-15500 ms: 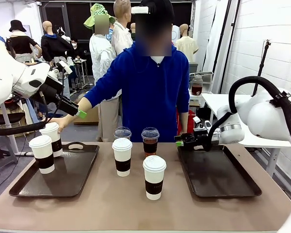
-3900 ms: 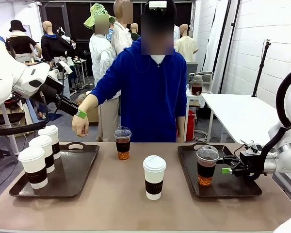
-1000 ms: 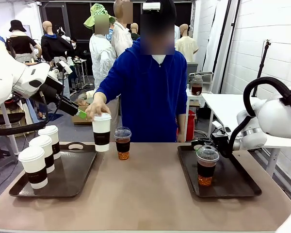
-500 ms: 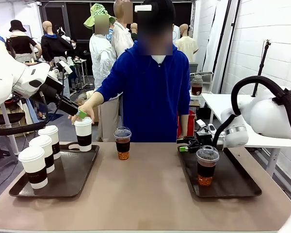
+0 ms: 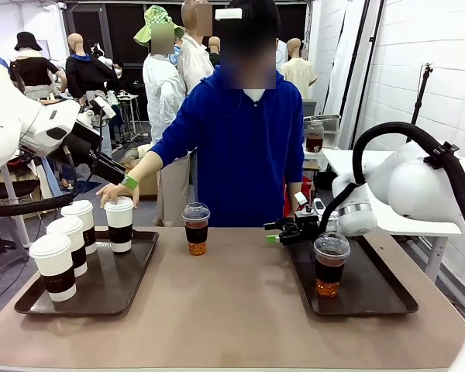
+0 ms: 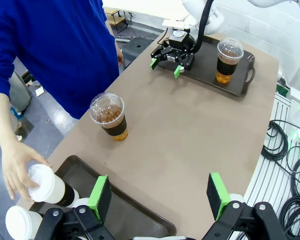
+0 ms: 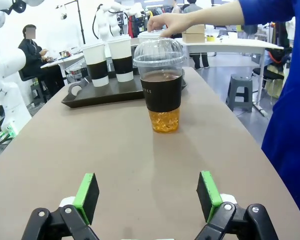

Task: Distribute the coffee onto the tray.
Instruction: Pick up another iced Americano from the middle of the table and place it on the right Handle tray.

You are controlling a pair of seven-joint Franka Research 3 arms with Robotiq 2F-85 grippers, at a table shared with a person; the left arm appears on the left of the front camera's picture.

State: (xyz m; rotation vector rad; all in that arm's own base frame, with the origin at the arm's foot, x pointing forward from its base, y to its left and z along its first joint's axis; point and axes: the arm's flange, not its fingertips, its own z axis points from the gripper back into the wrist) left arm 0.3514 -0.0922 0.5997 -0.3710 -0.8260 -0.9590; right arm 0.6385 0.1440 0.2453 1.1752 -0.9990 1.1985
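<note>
Three white sleeved cups (image 5: pixel 70 240) stand on the left tray (image 5: pixel 132 283). A person's hand (image 5: pixel 115 192) rests on the lid of a fourth white cup (image 5: pixel 120 225) at that tray's far edge. One clear dome-lidded cup of brown drink (image 5: pixel 195 229) stands on the bare table; in the right wrist view this cup (image 7: pixel 162 90) is straight ahead of my open right gripper (image 7: pixel 147 190). Another clear cup (image 5: pixel 331 265) stands on the right tray (image 5: pixel 372 298). My right gripper (image 5: pixel 275 232) hovers low just left of that tray. My left gripper (image 6: pixel 159 192) is open and empty, high over the left tray's corner.
The person in a blue sweater (image 5: pixel 244 155) stands at the table's far edge, one arm stretched toward the left tray. The tabletop (image 5: pixel 232 310) between the trays is bare brown. Cables (image 6: pixel 290 155) lie coiled beside the table in the left wrist view.
The person lowered the fourth white cup onto the left tray. My right gripper moved left, off the right tray and toward the clear cup on the table.
</note>
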